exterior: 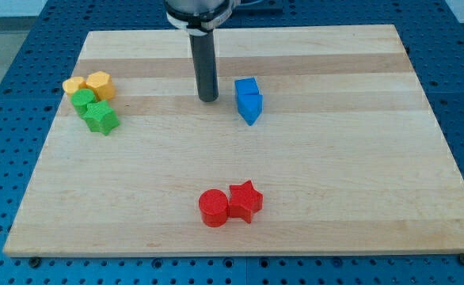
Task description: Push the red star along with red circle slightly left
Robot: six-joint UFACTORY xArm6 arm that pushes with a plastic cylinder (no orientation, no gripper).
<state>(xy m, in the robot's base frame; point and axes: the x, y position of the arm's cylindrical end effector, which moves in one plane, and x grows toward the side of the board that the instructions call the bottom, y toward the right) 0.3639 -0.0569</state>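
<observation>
The red star lies near the view's bottom centre of the wooden board. The red circle sits touching the star's left side. My tip stands on the board in the upper middle, far above both red blocks and slightly left of them. The tip is just left of the blue blocks and touches nothing.
Two blue blocks sit together right of my tip. At the view's upper left is a cluster: a yellow heart, a yellow hexagon, a green circle and a green star.
</observation>
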